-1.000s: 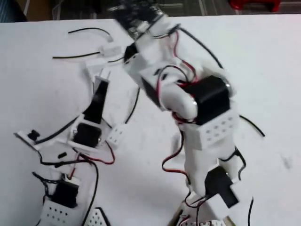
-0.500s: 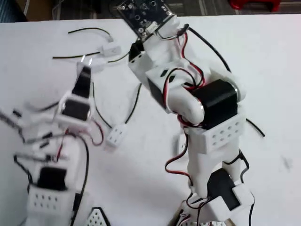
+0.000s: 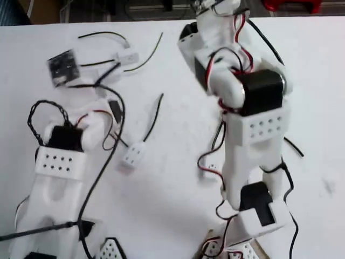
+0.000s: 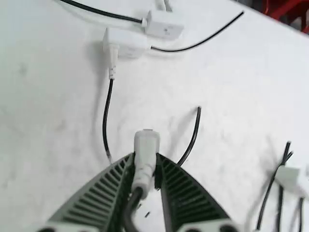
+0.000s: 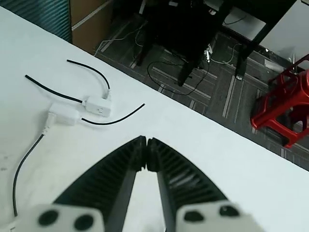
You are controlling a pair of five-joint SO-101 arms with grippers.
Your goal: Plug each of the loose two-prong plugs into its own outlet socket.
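One plug (image 4: 145, 145) clamped in your left claw (image 4: 146, 158), above the table (image 3: 161, 205) | right claw (image 5: 146, 145) closed, empty | outlet socket (image 3: 133, 155) left of centre in the high view | judged light, rigid shell, limp cord (image 4: 128, 208): hold the shell's flat sides, never the cord.

White tabletop (image 3: 323, 81), evenly lit. Beyond its far edge, grey tiled floor (image 5: 217, 96) strewn with thin dark cables (image 5: 164, 72). Black furniture legs (image 5: 186, 60) at the far middle, a red plastic stool (image 5: 277, 108) far right, a brown box (image 5: 89, 12) and blue ribbed panel (image 5: 43, 17) far left.
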